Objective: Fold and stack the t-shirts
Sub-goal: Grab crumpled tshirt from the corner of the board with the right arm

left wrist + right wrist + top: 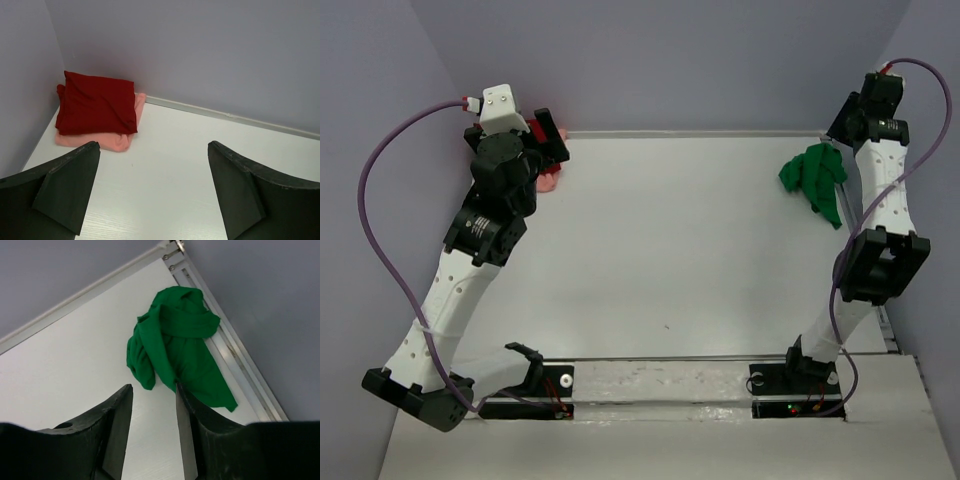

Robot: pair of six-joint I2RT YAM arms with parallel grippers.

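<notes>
The table [670, 260] under me is a flat white board, smooth and matte, with a faint grain showing close up and a pale metal strip along its far and right edges. Plain lavender walls close it in.

Three t-shirts lie on it, all soft plain cloth. The green shirt [175, 340] is the loosest shape, a crumpled, twisted heap with one flap trailing toward the right rail, in the far right corner. The dark red shirt [97, 102] is folded into a thick, rounded rectangle in the far left corner. It sits on top of the salmon pink shirt [117, 141], also folded flat, of which only a border shows along the near and right sides.

I have two claws, each with two dark, wedge-shaped fingers [70, 185] of rough matte plastic. My left claw [155, 195] is spread as wide as it goes and holds nothing; the red-on-pink stack lies ahead of it and to its left, apart from the fingers. My right claw [152, 435] is parted about halfway with only bare table in the gap; the green heap lies well below its fingertips, and the right finger does not touch the cloth.
</notes>
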